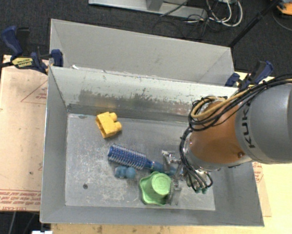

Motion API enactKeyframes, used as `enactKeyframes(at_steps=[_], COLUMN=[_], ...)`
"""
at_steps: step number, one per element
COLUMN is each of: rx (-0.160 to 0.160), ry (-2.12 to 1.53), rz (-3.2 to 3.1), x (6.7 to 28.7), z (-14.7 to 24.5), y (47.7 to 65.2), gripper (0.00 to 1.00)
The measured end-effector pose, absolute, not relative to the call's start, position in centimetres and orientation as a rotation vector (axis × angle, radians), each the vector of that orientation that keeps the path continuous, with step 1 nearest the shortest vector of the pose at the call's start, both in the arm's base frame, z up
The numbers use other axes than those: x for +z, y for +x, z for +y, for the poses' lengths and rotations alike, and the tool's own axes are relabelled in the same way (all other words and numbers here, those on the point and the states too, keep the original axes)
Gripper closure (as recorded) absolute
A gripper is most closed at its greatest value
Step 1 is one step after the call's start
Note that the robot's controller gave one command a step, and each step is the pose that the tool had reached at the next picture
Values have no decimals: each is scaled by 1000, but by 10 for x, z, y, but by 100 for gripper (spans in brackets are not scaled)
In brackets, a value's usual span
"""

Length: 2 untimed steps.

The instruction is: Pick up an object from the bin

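Your gripper [174, 179] sits right against the green round piece [154, 188], front-middle of the bin [55, 130]. Can't tell jaw state. Blue brush [131, 158] just beside it, yellow block [108, 123] back-left.

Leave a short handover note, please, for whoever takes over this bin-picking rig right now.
Gripper: down in the near right part of the bin, at the right edge of the green round cup; grip state unclear.
Things: blue hairbrush just left of the cup, small blue piece on the brush's near side, yellow block far left.
Done: nothing lifted yet.
Left: grasp one thing and lift it out.
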<state>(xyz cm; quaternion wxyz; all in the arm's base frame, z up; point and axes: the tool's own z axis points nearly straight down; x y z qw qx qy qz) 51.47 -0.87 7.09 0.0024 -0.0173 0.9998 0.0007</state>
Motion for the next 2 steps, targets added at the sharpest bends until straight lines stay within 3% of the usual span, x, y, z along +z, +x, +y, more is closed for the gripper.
enactKeyframes(at_steps=[1, 2], rx=[5, 2], ry=[-10, -5], rz=[3136, 3139], x=[86, 86], z=[52, 49], y=[533, 533], gripper=[0, 100])
